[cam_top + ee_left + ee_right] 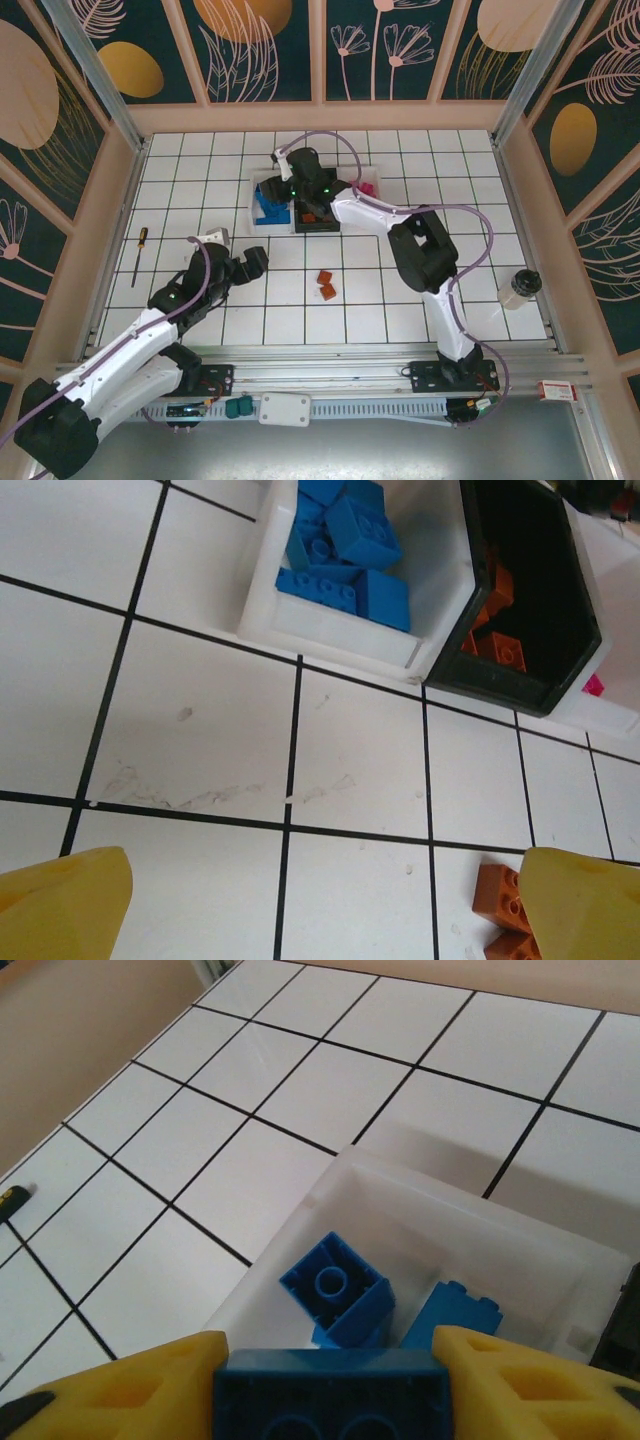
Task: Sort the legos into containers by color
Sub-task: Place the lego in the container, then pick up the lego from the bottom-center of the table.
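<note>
Three joined trays stand at the back centre. The left white tray holds several blue legos, the black tray holds orange-brown ones, and pink ones lie in the right white tray. My right gripper hovers over the left white tray, shut on a blue lego; more blue legos lie below it. My left gripper is open over bare tiles, yellow fingers apart. Two orange-brown legos lie on the floor by its right finger.
A screwdriver lies at the left, a bottle at the right edge. The near metal rail carries teal blocks and a white rounded box. Wooden walls enclose the tiled floor.
</note>
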